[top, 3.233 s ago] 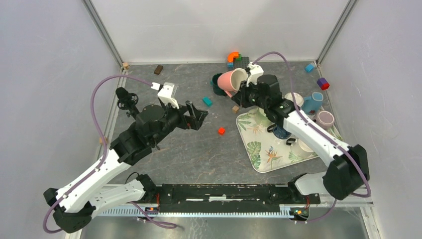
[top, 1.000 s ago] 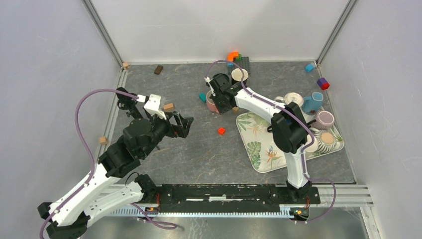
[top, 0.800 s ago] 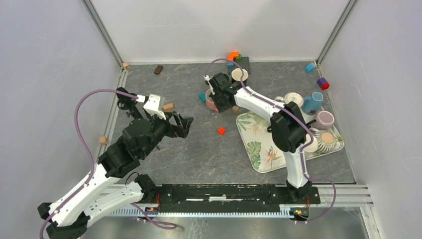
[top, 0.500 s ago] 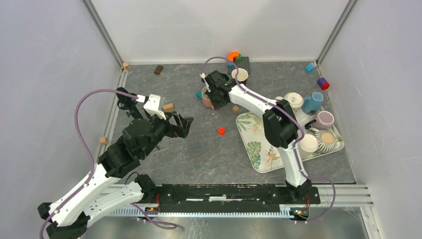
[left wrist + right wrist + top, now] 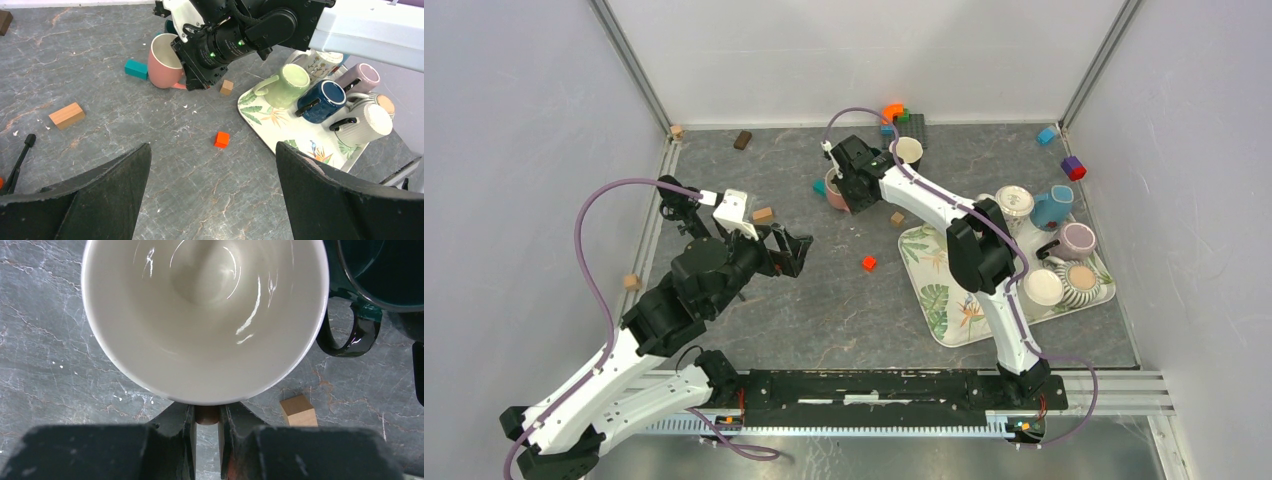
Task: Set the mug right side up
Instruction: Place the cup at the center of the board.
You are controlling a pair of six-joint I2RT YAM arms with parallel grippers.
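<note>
A grey marbled desk [image 5: 824, 300] lies between white walls. At its far middle the pink mug [image 5: 162, 62] sits mouth up, slightly tilted, just beside a teal block [image 5: 136, 69] and near a dark green mug [image 5: 370, 280]. The right tool [image 5: 206, 427] pinches the pink mug's handle [image 5: 206, 415]. The left tool [image 5: 211, 150] hangs spread wide, holding nothing, well apart from the mug.

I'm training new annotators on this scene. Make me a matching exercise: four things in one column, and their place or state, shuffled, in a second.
1 pink mug
2 left gripper
3 red cube
4 navy mug

A on the leaf-print tray
B open, holding nothing
C handle clamped in the right gripper
D loose on the grey table

Pairs: 1-C, 2-B, 3-D, 4-A
</note>
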